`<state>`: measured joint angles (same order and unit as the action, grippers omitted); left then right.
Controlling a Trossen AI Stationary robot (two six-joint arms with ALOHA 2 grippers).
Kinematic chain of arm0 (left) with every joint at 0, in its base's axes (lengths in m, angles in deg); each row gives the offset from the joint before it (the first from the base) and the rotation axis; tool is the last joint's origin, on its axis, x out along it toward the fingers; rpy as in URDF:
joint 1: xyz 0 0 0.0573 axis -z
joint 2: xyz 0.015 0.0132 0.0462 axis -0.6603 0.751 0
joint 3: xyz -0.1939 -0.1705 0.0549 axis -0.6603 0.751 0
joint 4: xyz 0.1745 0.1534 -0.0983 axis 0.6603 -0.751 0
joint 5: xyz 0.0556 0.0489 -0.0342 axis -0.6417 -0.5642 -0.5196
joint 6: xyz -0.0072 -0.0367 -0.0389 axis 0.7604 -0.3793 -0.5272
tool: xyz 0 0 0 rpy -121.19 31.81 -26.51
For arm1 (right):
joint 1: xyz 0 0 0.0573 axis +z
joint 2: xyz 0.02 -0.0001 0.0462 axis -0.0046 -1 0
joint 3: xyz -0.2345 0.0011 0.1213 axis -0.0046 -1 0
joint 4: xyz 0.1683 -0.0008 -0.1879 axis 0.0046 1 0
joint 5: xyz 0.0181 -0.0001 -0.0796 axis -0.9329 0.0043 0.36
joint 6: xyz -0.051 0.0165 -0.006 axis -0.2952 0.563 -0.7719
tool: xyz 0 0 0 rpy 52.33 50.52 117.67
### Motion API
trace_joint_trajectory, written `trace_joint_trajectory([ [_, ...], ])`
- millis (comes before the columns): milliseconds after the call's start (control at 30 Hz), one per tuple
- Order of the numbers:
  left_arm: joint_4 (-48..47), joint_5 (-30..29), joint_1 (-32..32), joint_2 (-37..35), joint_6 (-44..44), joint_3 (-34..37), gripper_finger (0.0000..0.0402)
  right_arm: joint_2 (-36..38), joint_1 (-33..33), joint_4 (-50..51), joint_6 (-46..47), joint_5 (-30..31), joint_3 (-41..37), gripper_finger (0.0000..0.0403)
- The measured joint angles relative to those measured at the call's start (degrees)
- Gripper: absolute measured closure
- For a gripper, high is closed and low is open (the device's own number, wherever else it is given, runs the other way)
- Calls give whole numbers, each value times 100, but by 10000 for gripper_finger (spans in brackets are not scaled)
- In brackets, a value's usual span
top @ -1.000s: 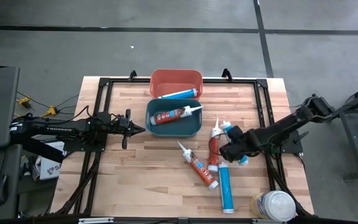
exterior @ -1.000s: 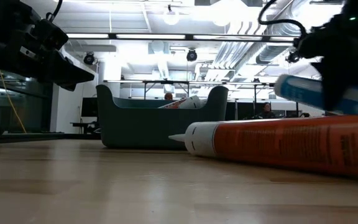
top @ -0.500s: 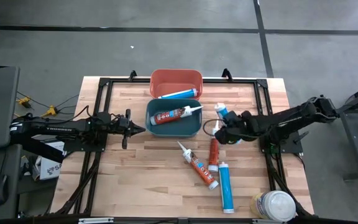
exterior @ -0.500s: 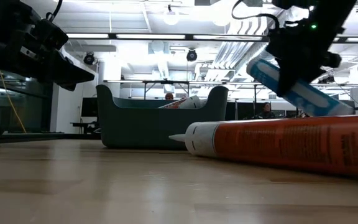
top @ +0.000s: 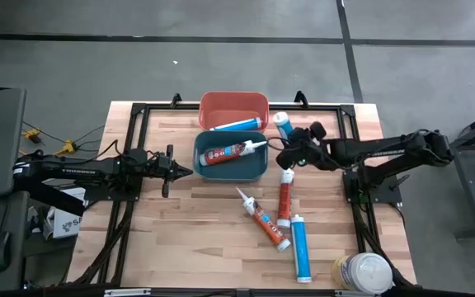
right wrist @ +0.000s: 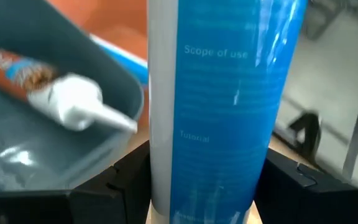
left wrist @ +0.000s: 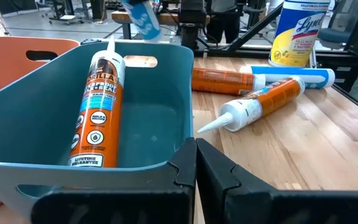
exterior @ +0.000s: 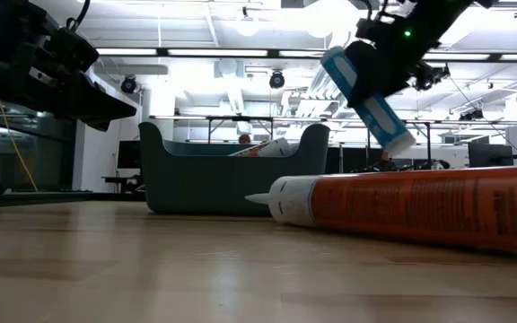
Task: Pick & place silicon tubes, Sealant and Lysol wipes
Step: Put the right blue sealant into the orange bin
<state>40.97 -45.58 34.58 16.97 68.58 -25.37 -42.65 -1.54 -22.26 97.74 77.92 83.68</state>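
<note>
My right gripper (top: 293, 147) is shut on a blue silicone tube (top: 283, 125), held in the air just right of the teal bin (top: 258, 169) and the orange bin (top: 234, 101). The teal bin holds an orange sealant tube (top: 236, 150); the orange bin holds a blue tube (top: 237, 125). Two orange tubes (top: 284, 198) (top: 264, 221) and one blue tube (top: 300, 247) lie on the table. The Lysol wipes canister (top: 365, 272) stands at the near right corner. My left gripper (top: 186, 172) is shut and empty, left of the teal bin. My right gripper pinches the blue tube's body (right wrist: 222, 155) between its two fingers (right wrist: 120, 180), which lie across the tube. The gripper comes in slanting down from the table's right. The tube is lifted clear and steeply tilted, its flat end (top: 281, 121) up and its white end (exterior: 400, 142) down.
A black frame (top: 138, 111) runs round the table's edges. The left wrist view looks into the teal bin (left wrist: 135, 118) and shows the loose tubes (left wrist: 260, 102) and the wipes canister (left wrist: 298, 31) beyond it. Bare wood lies at the near left.
My right gripper has carried the blue tube up and toward the table's far edge and left, from beside the loose tubes to beside the bins. The tube has tipped from slightly tilted to steeply tilted, its flat end up.
</note>
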Motion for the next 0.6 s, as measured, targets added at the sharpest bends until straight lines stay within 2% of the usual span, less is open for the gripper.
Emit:
trace_joint_trajectory([
  [333, -3, 22, 1, -1, -1, 1, 401, 0, -96, -1605, -2173, -92, 0, 191],
  [600, -2, 20, 1, 1, -1, 1, 401, 0, -156, -2583, -3772, -933, 0, 191],
])
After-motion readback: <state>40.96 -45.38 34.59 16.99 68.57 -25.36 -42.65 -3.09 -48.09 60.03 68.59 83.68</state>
